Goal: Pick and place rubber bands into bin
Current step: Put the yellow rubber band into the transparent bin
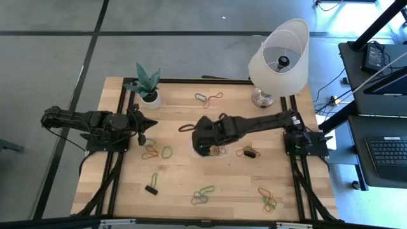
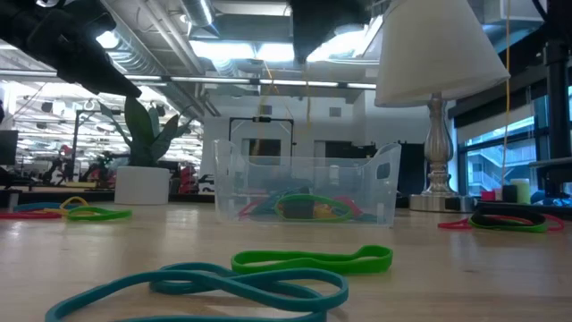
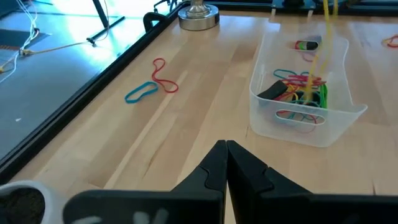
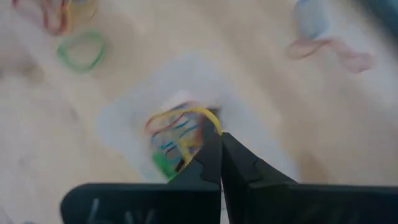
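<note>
We see the right gripper (image 4: 220,142) poised directly above the bin (image 3: 267,115), its jaws pinched together on a yellow rubber band (image 4: 189,121) that dangles down toward the tray. From the left wrist view that same yellow band (image 3: 323,56) hangs as a long thin strand into the bin, whose floor already carries a tangle of rubber bands (image 3: 301,90) in red, green, blue and black. The bin sits near the middle of the wooden surface (image 1: 178,191), largely hidden under the right arm in the high view. The left gripper (image 3: 225,155) waits at the left side of the surface just beside the white plant pot (image 1: 151,99), its jaws fully closed and holding nothing. Loose bands lie scattered around: a red and blue pair (image 3: 154,84) toward the lamp (image 1: 278,60), a green loop (image 2: 313,260) and a teal one (image 2: 214,288) close to the low camera, and more clusters (image 1: 203,194) along the front edge.
</note>
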